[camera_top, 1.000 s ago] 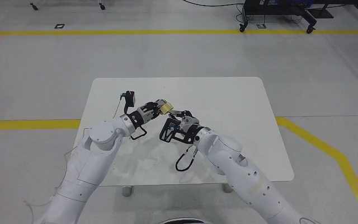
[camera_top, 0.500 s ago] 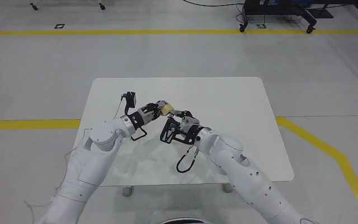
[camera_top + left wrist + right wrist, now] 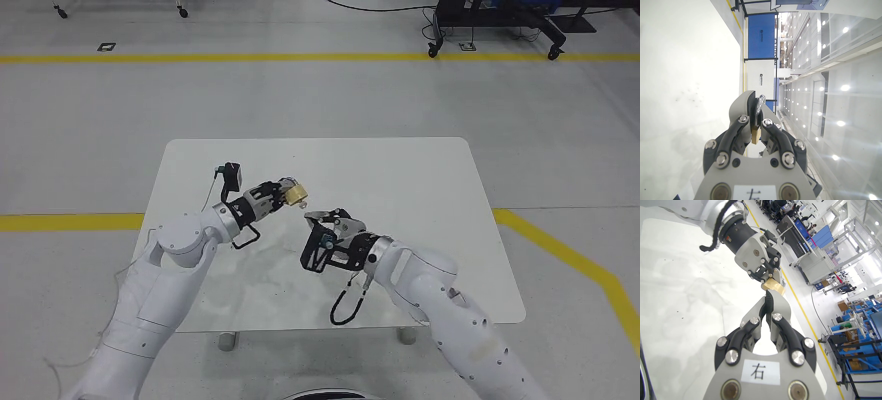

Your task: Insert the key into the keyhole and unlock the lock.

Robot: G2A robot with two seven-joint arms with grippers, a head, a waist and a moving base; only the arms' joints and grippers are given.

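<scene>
My right tool (image 3: 769, 294), fingers pressed together, is drawing back toward the near right from the lock (image 3: 773, 286). My left tool (image 3: 756, 106) is gripping this lock above the worktop (image 3: 420, 170). I cannot see the key, so unlocking probably needs another approach.

Industrial lab hall: yellow floor lines (image 3: 300, 57), rows of workbenches (image 3: 814, 265).

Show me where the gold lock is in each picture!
Top view: lock over the white table, in the left pincer.
Left wrist view: lock pinched in that pincer.
Right wrist view: lock just past the tips of the right pincer.
Shared landmark: the white table.
</scene>
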